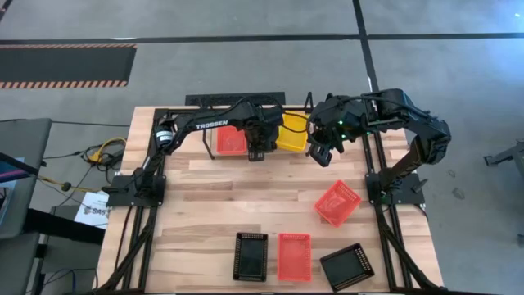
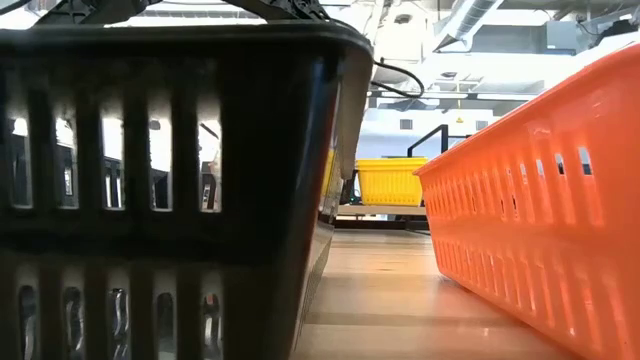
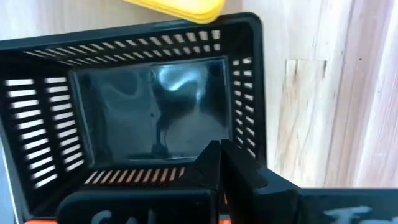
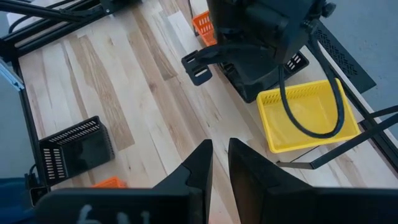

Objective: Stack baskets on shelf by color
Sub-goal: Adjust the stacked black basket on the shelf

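Observation:
My left gripper [image 1: 257,152] reaches to the far side of the table and is shut on a black basket [image 3: 155,118]. It holds that basket between a red-orange basket [image 1: 231,141] and a yellow basket [image 1: 292,131], which sit at the shelf [image 4: 311,163]. My right gripper [image 4: 219,163] hangs raised to the right of the yellow basket, open by a narrow gap with nothing between its fingers. On the near part of the table lie two black baskets [image 1: 250,256] [image 1: 346,266] and two red-orange ones [image 1: 295,256] [image 1: 337,202]. My left gripper pinches one wall of the black basket [image 3: 180,175] between its two fingers, which come from above and point steeply down. The basket sits level with its open side up. I cannot tell whether its bottom rests on anything.
The black frame [image 1: 147,176] edges the wooden tabletop on both sides. Bare wood lies in the middle of the table [image 1: 246,201]. In the low view a black basket [image 2: 150,200] and a red-orange one [image 2: 540,220] stand close and block most of the sight.

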You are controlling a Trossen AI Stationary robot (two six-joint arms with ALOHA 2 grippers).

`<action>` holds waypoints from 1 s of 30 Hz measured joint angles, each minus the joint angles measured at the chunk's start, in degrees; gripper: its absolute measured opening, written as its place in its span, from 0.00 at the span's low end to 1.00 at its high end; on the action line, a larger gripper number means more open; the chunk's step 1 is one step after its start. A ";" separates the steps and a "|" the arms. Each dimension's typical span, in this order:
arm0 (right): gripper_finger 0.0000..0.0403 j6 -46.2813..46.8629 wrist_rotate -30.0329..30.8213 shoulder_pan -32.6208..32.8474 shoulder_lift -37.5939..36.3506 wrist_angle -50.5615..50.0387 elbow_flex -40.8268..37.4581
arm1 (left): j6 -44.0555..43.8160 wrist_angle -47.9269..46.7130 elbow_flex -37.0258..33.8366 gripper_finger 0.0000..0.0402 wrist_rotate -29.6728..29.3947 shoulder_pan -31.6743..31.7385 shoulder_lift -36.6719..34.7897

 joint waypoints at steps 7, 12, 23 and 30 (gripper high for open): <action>0.18 -0.02 0.00 0.00 0.00 0.00 0.00 | 0.00 -1.97 0.09 0.00 -0.04 -0.03 0.00; 0.18 -0.02 0.00 0.00 0.02 -0.04 0.01 | -0.02 -3.60 0.09 0.00 -0.07 -0.03 0.00; 0.18 -0.02 0.00 0.00 0.00 -0.04 0.00 | -0.09 -5.41 0.09 0.00 -0.13 -0.03 0.00; 0.18 -0.02 0.00 0.00 0.00 -0.04 0.00 | -0.30 -6.99 0.09 0.00 -2.28 -0.03 0.00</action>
